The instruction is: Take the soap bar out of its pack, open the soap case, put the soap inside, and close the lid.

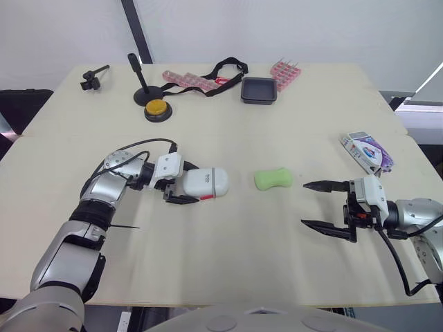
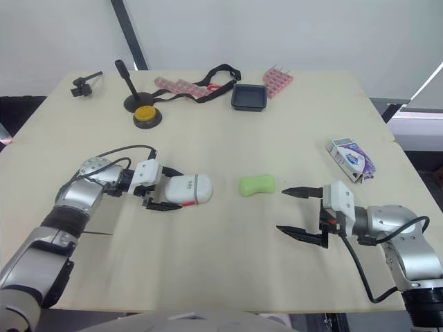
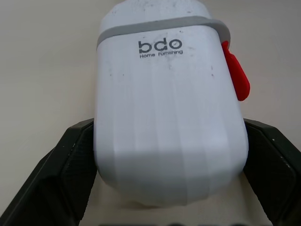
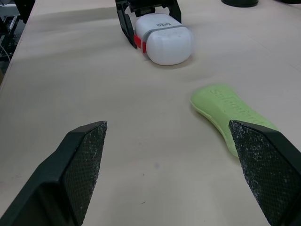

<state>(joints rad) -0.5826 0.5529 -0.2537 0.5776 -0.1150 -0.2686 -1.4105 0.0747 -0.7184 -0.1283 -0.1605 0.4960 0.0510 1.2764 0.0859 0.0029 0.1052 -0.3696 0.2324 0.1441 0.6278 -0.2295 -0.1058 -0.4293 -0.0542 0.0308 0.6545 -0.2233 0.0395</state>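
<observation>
The white soap case (image 1: 205,183), lid closed and with a red latch on its side, lies on its side left of the table's middle. My left gripper (image 1: 190,184) is shut on it, one black finger (image 3: 70,174) pressed on each flank. The bare green soap bar (image 1: 273,179) lies on the table just right of the case and apart from it. My right gripper (image 1: 305,204) stands open a short way right of the soap, fingertips pointing toward it with nothing between them. The purple and white soap pack (image 1: 367,151) lies near the right edge.
At the back of the table (image 1: 228,263) are a black square tray (image 1: 259,90), a yellow button (image 1: 157,108), a black stand (image 1: 142,90), pink blister strips (image 1: 188,80), a black strap (image 1: 225,69) and a small clamp (image 1: 93,77).
</observation>
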